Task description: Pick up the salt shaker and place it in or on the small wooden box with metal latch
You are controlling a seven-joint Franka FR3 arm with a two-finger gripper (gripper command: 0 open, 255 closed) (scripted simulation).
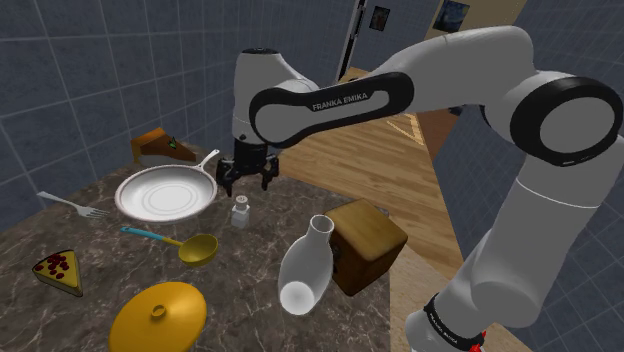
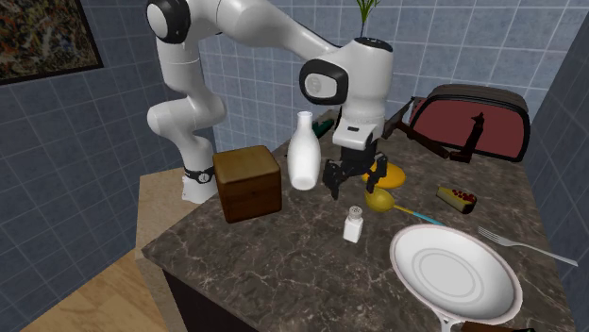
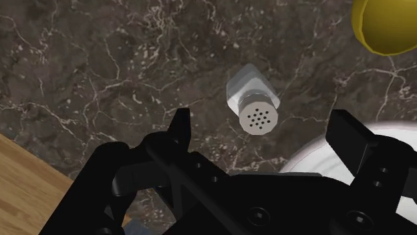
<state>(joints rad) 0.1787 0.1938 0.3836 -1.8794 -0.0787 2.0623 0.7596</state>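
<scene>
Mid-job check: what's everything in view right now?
salt shaker: one, white, on counter below gripper
wooden box: one, brown, counter edge beside bottle
bottle: one, white, next to box
pan: one, white, beside shaker
ladle: one, yellow, by pan
lid: one, yellow, near ladle
pie slice: one, yellow, by lid
fork: one, grey, beside pan
brown wedge: one, behind pan
dark red object: one, counter's far end
counter: one, dark marble, under everything
gripper: one, black, open, above shaker

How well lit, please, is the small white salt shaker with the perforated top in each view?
Shoulder view: the small white salt shaker stands out pale against the dark marbled countertop; second exterior view: evenly lit, no glare; wrist view: bright, its holes crisp.
</scene>
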